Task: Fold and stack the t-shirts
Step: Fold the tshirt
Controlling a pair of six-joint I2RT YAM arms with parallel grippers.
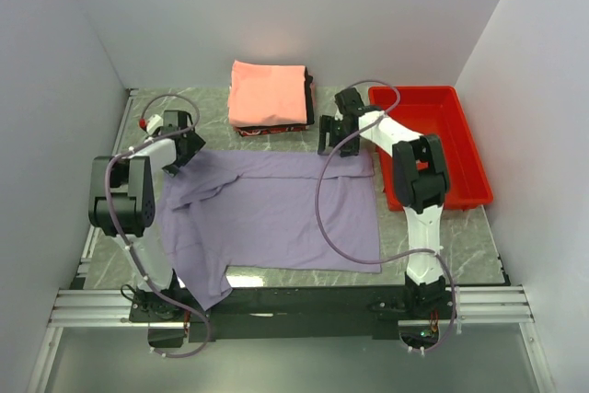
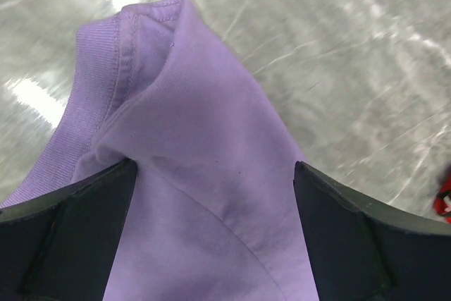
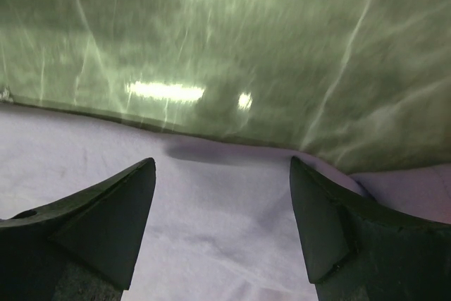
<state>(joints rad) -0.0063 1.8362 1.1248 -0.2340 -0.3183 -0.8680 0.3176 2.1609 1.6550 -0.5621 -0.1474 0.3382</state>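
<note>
The lavender-purple t-shirt (image 1: 276, 213) lies spread on the marble table, neck end to the left. A stack of folded shirts stands at the back: salmon-pink (image 1: 268, 92) on top, black (image 1: 310, 98) and dark red (image 1: 260, 130) edges below. My left gripper (image 1: 181, 156) is open over the shirt's far left corner; the left wrist view shows its fingers (image 2: 77, 223) straddling the collar and shoulder cloth (image 2: 204, 174). My right gripper (image 1: 337, 143) is open over the shirt's far right hem; its fingers (image 3: 106, 223) straddle the cloth edge (image 3: 225, 202).
A red plastic tray (image 1: 444, 117) stands at the back right, beside my right arm. White walls close in the table on three sides. Bare marble (image 1: 414, 236) shows to the right of the shirt and along the front rail.
</note>
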